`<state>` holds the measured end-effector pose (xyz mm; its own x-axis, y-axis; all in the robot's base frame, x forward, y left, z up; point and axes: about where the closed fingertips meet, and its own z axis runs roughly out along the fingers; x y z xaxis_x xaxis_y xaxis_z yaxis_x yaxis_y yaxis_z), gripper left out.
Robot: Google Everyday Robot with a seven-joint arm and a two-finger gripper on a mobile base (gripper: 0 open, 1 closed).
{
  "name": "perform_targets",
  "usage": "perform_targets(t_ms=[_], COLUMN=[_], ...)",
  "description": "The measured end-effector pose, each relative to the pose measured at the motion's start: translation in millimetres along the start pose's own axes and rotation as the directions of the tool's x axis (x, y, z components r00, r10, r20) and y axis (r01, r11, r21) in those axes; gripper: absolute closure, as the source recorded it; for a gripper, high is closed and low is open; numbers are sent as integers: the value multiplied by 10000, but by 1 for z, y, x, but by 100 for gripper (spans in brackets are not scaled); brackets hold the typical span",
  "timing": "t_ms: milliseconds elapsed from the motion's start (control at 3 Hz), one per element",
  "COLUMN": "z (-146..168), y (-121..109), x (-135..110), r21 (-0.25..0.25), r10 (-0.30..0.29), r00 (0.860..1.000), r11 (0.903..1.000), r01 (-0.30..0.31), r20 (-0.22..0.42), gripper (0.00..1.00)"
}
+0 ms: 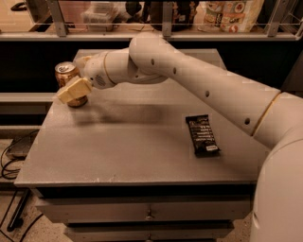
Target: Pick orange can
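Observation:
The orange can point(66, 71), golden-orange with a silvery top, stands upright at the far left edge of the grey table point(142, 151). My gripper point(71, 79) reaches in from the right and is open around the can. One cream finger point(73, 90) crosses in front of the can's lower half. The other finger point(84, 60) sits just behind and to the right of the can. The can's base rests on the table.
A flat dark snack wrapper point(202, 134) lies right of centre on the table. My white arm point(199, 80) spans the back of the table. A shelf with bags and containers point(227, 14) runs behind. Drawers point(149, 212) sit below the table front; cables lie on the floor at left.

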<state>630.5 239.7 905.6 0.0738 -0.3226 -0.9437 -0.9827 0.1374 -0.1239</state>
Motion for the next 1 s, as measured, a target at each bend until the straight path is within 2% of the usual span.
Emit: perform_targets(t_ms=[333, 667, 1000], z=[11, 6, -12], y=[-1, -3, -6], x=[4, -6, -36], r21=[-29, 236, 413], r10=[136, 185, 25], r00=[9996, 9986, 9962], r11=[9999, 9995, 9991], r01=[-135, -197, -61], r20=[263, 502, 868], gripper=[41, 65, 87])
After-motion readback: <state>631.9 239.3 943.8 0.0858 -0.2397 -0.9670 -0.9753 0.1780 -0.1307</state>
